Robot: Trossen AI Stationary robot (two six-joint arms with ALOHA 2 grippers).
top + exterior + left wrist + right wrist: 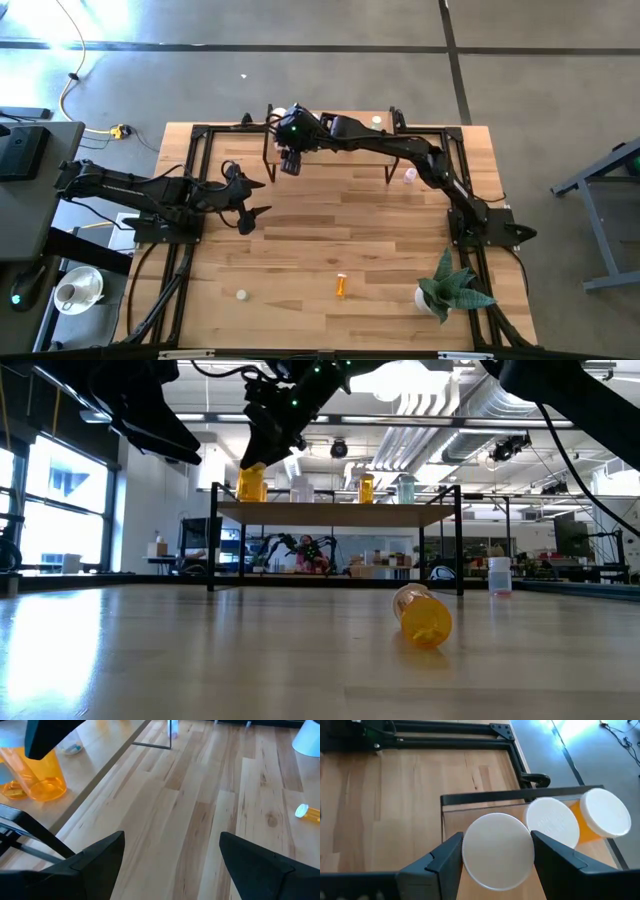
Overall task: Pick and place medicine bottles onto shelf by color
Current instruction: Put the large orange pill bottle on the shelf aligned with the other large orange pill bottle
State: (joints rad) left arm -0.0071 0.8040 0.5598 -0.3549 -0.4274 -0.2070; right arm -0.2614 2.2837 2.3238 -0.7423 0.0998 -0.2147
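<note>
We found the right pincer [497, 852] at the shelf's [330, 128] left end, near the desk's [330, 240] far edge, grasping a white-capped orange bottle [251, 482] standing on it. Further bottles on the shelf were partly hidden. The left pincer [255, 198] hung released over open desk. One orange bottle [341, 287] lay toppled near the front edge; a clear one [410, 176] stood beside the shelf's right leg.

Robotics lab or industrial workspace, polished concrete floor [300, 80] with taped lines, exposed ceiling ducts [440, 400] and strip lights, tall windows [60, 490], butcher-block desk [330, 250] in black metal framing, other robot arms [300, 550] on benches behind, yellow cable [68, 95] on floor
</note>
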